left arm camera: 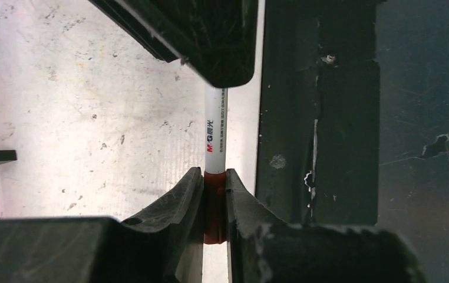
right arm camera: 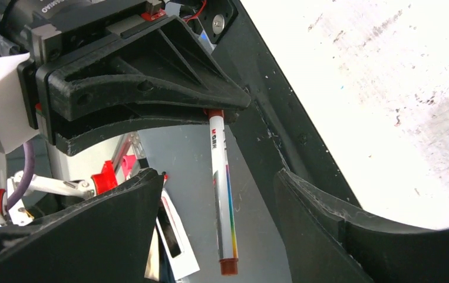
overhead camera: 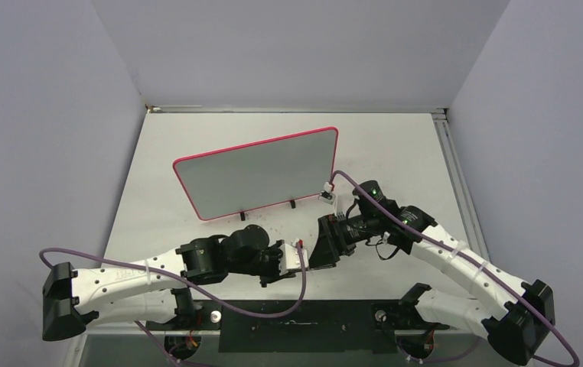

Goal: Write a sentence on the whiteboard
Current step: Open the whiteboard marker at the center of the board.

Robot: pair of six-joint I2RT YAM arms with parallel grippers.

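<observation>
Marker [left arm camera: 215, 132]: red end clamped in left claw [left arm camera: 215, 191]; right claw [right arm camera: 219, 180] spread wide around the barrel. Whiteboard [overhead camera: 258, 172]: standing mid-table, no writing seen. Step: likely marker handover. Next: regrip barrel, approach board.
</observation>
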